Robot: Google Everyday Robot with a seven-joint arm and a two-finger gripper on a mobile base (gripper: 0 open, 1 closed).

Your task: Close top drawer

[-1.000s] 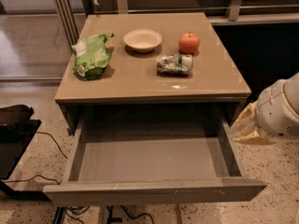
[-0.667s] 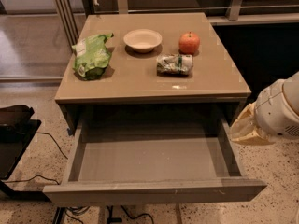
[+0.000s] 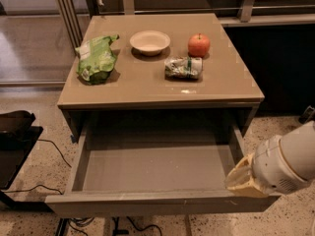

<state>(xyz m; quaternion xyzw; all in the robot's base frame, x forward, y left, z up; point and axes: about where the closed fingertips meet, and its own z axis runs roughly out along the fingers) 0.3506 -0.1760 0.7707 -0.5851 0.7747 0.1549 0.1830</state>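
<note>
The top drawer [image 3: 147, 204] is wide open, the gripper [image 3: 242, 179] sits at its front right corner, closed, and probably must push it in next.

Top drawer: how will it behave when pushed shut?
Top drawer looks rigid and empty, so it is probably light and slides straight. It is wide; the pincer sits by its right front corner, so an off-centre push there might rack it. The flat, handle-less front may be slippery.

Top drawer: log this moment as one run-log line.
task: close top drawer | drawer: open, nothing inside | gripper: at drawer's front right corner | tabletop: green chip bag, bowl, apple, crumpled packet
</note>
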